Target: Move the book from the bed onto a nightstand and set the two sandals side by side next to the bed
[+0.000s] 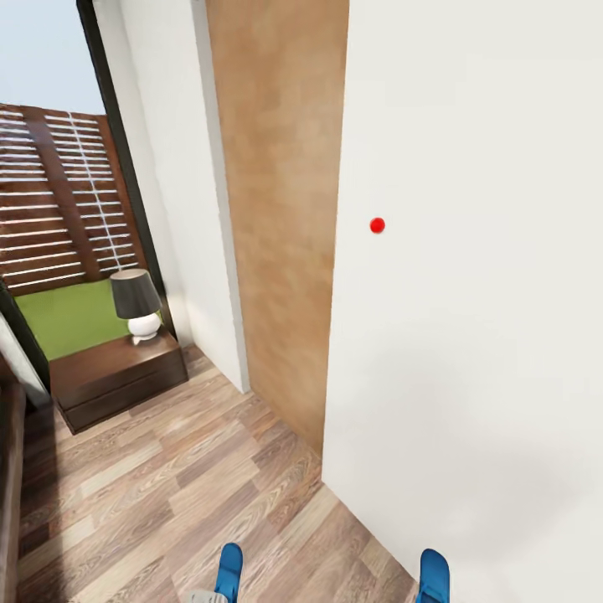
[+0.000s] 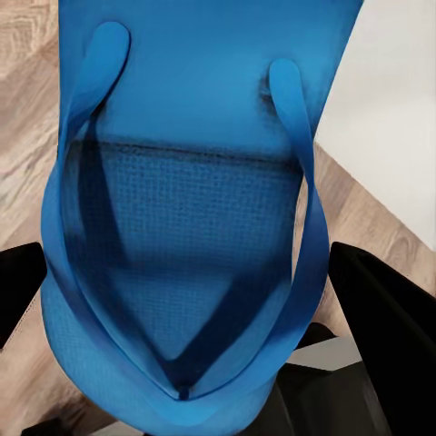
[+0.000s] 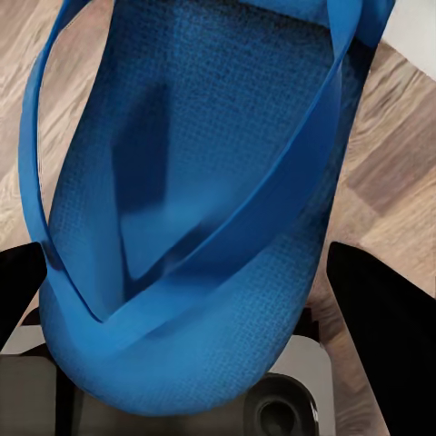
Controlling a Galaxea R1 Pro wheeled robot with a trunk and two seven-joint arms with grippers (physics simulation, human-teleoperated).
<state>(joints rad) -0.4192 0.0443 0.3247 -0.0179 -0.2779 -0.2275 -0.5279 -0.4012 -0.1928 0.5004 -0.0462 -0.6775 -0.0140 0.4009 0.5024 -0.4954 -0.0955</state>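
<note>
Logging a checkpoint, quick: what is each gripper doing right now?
Left gripper: shut on a bright-blue flip-flop sandal.
Right gripper: shut on the other bright-blue sandal.

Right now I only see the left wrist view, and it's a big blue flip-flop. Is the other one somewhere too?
Observer: Yes, the second sandal sits between the right end effector's fingers, off the floor.
Operator: Can you see a nightstand?
Observer: In the head view the nightstand stands by the window, with a lamp on it.
Operator: What's in front of us?
Observer: A white wall, close ahead.
</note>
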